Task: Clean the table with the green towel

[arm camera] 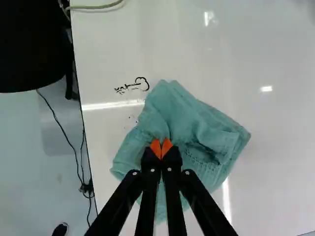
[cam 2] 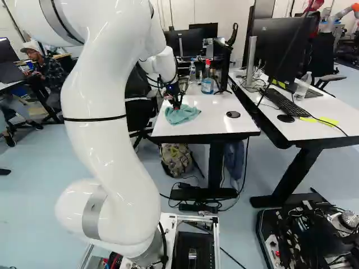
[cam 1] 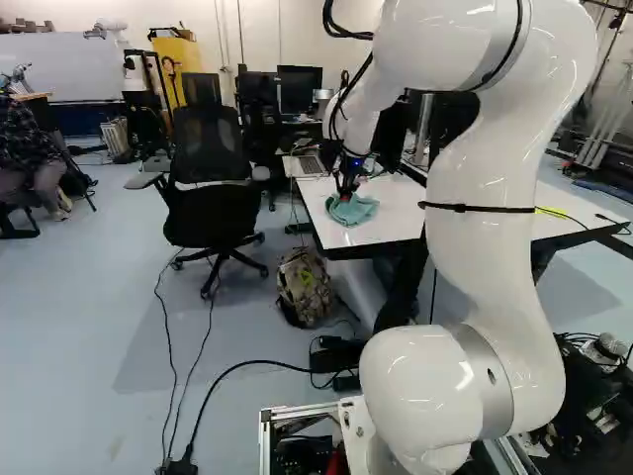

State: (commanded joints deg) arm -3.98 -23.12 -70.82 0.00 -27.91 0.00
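**Pincer (cam 2: pixel 176 105) pinching green towel (arm camera: pixel 197 118) on desk (cam 2: pixel 216 128)**

Pads together on a bunched fold; towel crumpled on white desktop. Wrist view: black marks (arm camera: pixel 133 86) at pincer's 11 o'clock. Right base view: bottle (cam 2: pixel 207 86) at towel's 1 o'clock, black disc (cam 2: pixel 233 114) at 3 o'clock.

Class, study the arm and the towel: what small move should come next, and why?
Probably slide the towel over the black marks, pressed lightly to the table: the gripper looks shut on the towel, and the marks lie uncovered just past its edge.
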